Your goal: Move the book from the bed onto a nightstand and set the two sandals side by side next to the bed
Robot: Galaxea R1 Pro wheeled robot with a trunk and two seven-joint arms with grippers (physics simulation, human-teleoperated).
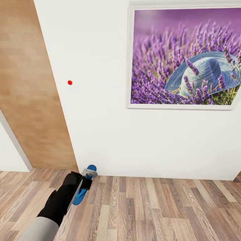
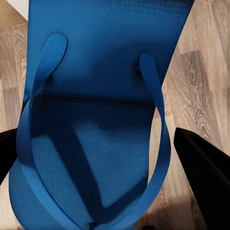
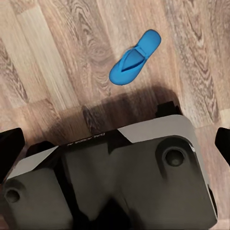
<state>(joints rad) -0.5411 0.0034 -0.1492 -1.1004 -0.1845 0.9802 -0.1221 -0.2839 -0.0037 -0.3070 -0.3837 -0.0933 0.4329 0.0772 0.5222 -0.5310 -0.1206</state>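
The head camera faces a white wall (image 1: 100,134) above a wood-plank floor (image 1: 150,207). On the wall to the right hangs a white-framed picture (image 1: 184,57) of purple lavender with a blue woven sun hat lying among the stalks. A small red dot (image 1: 69,82) sits on the wall left of the picture. At the far left a light wooden door panel (image 1: 30,83) leans across the frame; no writing or label can be read on any of these.

The left arm reaches in from the lower left, its black forearm ending at the left gripper (image 1: 87,177), which is clamped on a bright blue sandal (image 1: 82,192). The sandal is held clear of the floor, its heel end rising past the gripper toward the wall's base. In the left wrist view that sandal (image 2: 100,120) lies close up with its thin straps running down to the toe post, and the black fingers (image 2: 203,172) press in at each side.

In the right wrist view a second blue sandal (image 3: 134,57) lies flat on the floor planks, strap side up, just beyond the robot's grey and black base (image 3: 115,182). There is faint lettering on the base, too small to read. Black edges at the frame's sides may be the right gripper's fingers, well apart, but I cannot tell its state for certain.
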